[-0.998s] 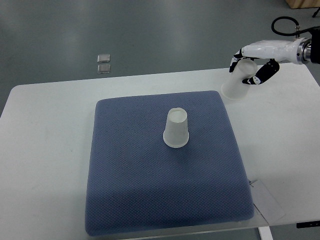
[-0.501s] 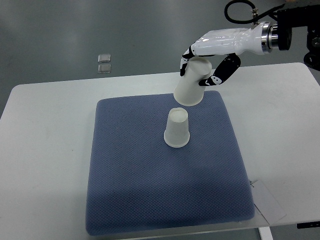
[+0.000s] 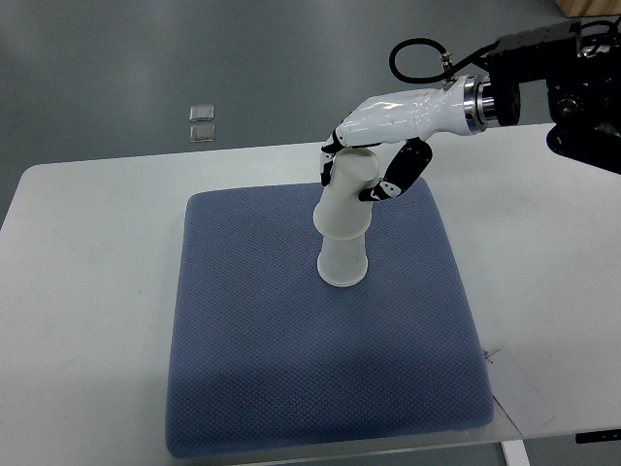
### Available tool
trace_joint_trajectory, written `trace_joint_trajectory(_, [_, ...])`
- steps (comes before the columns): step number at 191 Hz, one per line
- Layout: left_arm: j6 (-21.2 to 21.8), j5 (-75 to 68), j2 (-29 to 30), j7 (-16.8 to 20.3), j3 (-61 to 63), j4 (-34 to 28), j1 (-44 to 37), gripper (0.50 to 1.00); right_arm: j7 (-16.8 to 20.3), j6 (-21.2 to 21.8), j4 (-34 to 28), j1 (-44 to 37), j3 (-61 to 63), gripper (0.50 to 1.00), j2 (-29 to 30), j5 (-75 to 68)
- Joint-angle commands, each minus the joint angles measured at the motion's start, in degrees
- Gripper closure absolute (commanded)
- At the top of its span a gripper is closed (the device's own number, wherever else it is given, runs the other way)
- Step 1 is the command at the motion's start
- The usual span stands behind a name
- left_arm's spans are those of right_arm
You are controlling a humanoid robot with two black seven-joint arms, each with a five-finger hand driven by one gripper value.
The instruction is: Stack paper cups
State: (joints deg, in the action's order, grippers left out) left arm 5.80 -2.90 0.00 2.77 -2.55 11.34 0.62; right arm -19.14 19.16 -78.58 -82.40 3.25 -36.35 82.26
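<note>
One steep overhead view from the robot's side, table (image 3: 87,252) nearly whole, perhaps moderately near.

right hand (image 3: 374,146), fingers (image 3: 396,177) curled, grasping

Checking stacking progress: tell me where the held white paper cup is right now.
In the top view, the upside-down white paper cup is gripped by the right robot hand, its rim lowered over the top of the second white paper cup standing mid-pad on the blue textured mat.
</note>
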Motion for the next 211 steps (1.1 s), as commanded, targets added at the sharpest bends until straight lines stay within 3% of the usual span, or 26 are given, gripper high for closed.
trace_joint_trajectory(1, [0.0,0.0,0.0,0.0,0.0,0.0,0.0,0.500,0.1,-0.2,0.0,0.5,0.0,1.000,0.0,0.7])
trace_joint_trajectory(110, [0.0,0.0,0.0,0.0,0.0,0.0,0.0,0.500,0.9,-1.1,0.9,2.1,0.0,0.991,1.3,1.3])
trace_joint_trajectory(141, [0.0,0.0,0.0,0.0,0.0,0.0,0.0,0.500,0.9,-1.4,1.0,2.4,0.0,0.961,1.3,1.4])
trace_joint_trajectory(188, [0.0,0.0,0.0,0.0,0.0,0.0,0.0,0.500,0.9,-3.3,1.4,3.6,0.1,0.785,1.4,1.3])
trace_joint_trajectory(201, [0.0,0.0,0.0,0.0,0.0,0.0,0.0,0.500,0.9,-3.8,1.4,3.9,0.1,0.771,1.4,1.3])
trace_joint_trajectory(211, [0.0,0.0,0.0,0.0,0.0,0.0,0.0,0.500,0.9,-3.8,1.4,4.0,0.1,0.732,1.4,1.3])
